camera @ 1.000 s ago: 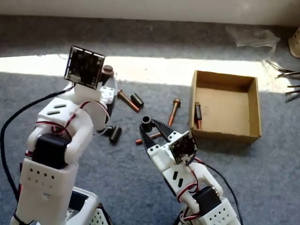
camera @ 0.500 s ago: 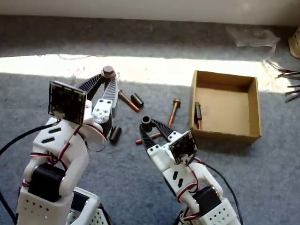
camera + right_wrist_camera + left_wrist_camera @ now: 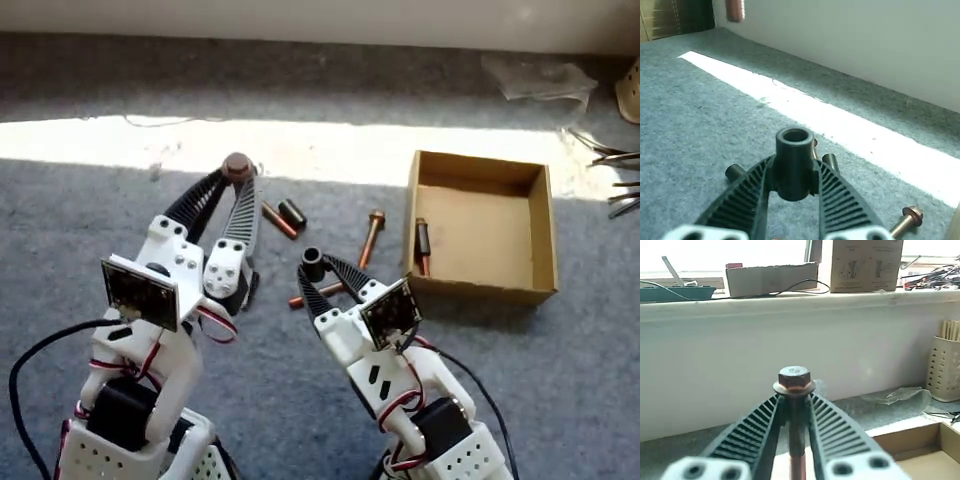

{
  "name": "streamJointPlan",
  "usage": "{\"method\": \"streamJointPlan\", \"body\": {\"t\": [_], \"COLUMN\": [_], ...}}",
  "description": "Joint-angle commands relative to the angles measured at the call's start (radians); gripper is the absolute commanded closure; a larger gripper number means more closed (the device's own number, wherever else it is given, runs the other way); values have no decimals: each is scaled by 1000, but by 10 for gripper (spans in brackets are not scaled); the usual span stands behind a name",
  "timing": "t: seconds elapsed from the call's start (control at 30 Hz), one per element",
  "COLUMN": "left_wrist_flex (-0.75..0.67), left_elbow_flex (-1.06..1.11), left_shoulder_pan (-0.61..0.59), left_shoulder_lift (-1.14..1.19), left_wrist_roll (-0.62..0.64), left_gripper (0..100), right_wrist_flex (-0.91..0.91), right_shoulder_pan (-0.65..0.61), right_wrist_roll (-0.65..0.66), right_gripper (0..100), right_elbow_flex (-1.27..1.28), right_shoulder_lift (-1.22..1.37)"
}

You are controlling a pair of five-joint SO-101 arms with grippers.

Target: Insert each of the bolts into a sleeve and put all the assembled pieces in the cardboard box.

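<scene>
My left gripper [image 3: 237, 177] is shut on a copper bolt [image 3: 237, 164], held head up above the carpet at the left; its hex head [image 3: 794, 381] rises above the fingertips of this gripper [image 3: 795, 401]. My right gripper [image 3: 314, 270] is shut on a black sleeve [image 3: 312, 262], open end up [image 3: 794, 161], a little right of and nearer than the bolt. The bolt's threaded tip [image 3: 735, 10] hangs above and beyond the sleeve. The cardboard box [image 3: 480, 161] at the right holds one assembled piece [image 3: 422, 245].
Loose bolts [image 3: 373, 234] [image 3: 277, 219] and a black sleeve [image 3: 292, 212] lie on the carpet between the grippers and the box. Another bolt [image 3: 303, 298] lies under my right gripper. A plastic bag [image 3: 528, 76] and cables lie at the far right.
My left arm has turned its wrist and risen, so the gripper with the bolt now stretches forward and sits slightly nearer. The right arm with the sleeve has kept still.
</scene>
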Motion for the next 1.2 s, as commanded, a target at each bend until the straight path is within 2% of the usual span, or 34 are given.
{"method": "streamJointPlan", "body": {"t": [0.0, 0.4, 0.53, 0.73, 1.07, 1.17], "left_wrist_flex": [-32, -32, -34, -41, -284, -311], "left_elbow_flex": [18, 56, 85, 105, 265, 277], "left_shoulder_pan": [128, 166, 165, 165, 166, 166], "left_shoulder_lift": [-87, -140, -140, -140, -140, -140], "left_wrist_roll": [9, 11, 95, 107, 110, 110], "left_gripper": [992, 994, 993, 993, 993, 993], "right_wrist_flex": [-1, -1, -1, 1, 1, 1], "right_shoulder_pan": [-12, -12, -12, -12, -12, -12], "right_wrist_roll": [-9, -5, -5, -6, -6, -6], "right_gripper": [995, 995, 995, 995, 995, 995], "right_elbow_flex": [107, 107, 107, 107, 107, 107], "right_shoulder_lift": [-13, -13, -13, -13, -13, -13]}}
